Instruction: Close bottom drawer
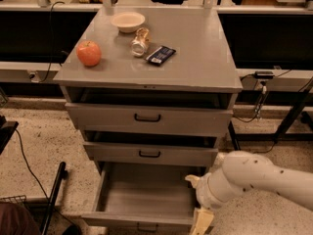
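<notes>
Just right of the open drawer's (143,199) front we hold the pincer (201,223); it is wide open.

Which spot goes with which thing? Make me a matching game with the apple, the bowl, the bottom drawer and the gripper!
Things:
1. apple
2. bowl
3. bottom drawer
4. gripper

Places or states:
A. pulled far out
B. back of the cabinet top
C. by the bottom drawer's front right corner
D. left side of the cabinet top

Pairs: 1-D, 2-B, 3-A, 4-C.
</notes>
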`<state>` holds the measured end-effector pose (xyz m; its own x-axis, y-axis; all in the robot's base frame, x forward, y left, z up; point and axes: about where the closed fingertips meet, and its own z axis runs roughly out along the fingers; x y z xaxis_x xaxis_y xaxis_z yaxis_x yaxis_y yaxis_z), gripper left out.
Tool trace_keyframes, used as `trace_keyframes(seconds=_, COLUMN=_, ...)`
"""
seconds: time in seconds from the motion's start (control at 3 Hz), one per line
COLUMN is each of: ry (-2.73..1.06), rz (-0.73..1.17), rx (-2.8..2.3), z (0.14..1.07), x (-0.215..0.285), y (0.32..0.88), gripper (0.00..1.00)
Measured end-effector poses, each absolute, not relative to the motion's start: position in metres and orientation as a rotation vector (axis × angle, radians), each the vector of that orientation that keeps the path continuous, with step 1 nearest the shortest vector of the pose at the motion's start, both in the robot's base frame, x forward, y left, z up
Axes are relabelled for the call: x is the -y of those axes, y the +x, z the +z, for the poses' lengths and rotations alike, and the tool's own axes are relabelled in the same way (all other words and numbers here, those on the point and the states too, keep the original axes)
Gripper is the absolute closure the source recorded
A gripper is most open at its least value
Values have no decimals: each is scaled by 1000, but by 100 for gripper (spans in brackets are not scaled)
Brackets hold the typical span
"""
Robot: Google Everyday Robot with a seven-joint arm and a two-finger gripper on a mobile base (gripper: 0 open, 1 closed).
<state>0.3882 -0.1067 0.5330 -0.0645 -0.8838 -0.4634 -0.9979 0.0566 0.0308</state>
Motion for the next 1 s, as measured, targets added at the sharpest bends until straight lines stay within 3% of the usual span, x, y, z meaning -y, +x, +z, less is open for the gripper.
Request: trace_keyframes(seconds=1.0, ry=-1833, rz=533, rx=-1896, z=473, x=79, y=409, gripper=0)
